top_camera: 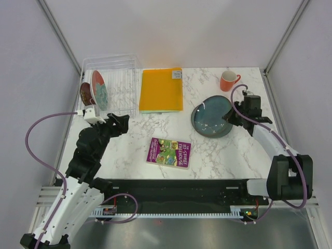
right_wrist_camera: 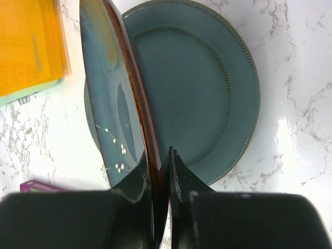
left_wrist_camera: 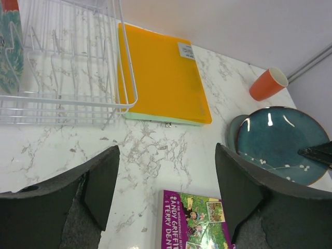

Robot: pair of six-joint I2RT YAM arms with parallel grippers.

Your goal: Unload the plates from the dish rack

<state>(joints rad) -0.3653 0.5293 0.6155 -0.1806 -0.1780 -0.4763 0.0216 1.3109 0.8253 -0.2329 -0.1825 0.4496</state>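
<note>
**Teal plate gripped over the grey-green one, two plates at the rack**

Top view: the clear plastic dish rack with wire dividers (top_camera: 129,65) sits at the far left of the white marble table (top_camera: 223,155). A red round plate with teal blotches (top_camera: 99,89) stands on edge in its left end. A smaller dark red plate (top_camera: 85,94) stands just beside it at the rack's left edge. A flat orange folder (top_camera: 161,89) lies just right of the rack, an orange mug (top_camera: 228,81) stands far right, and a purple picture book (top_camera: 169,152) lies near the middle. The right gripper (top_camera: 230,116) meets the right rim of the glossy dark teal round plate (top_camera: 211,114), which overlies a matte grey-green round plate (top_camera: 198,126). The left gripper (top_camera: 123,124) hovers near the rack's near right corner.

Left wrist view: its fingers (left_wrist_camera: 101,181) are spread wide with nothing between them, above bare marble.

Right wrist view: its fingers (right_wrist_camera: 137,179) pinch the teal plate's brown rim. That plate is tilted steeply over the grey-green plate, which lies flat on the table.
</note>
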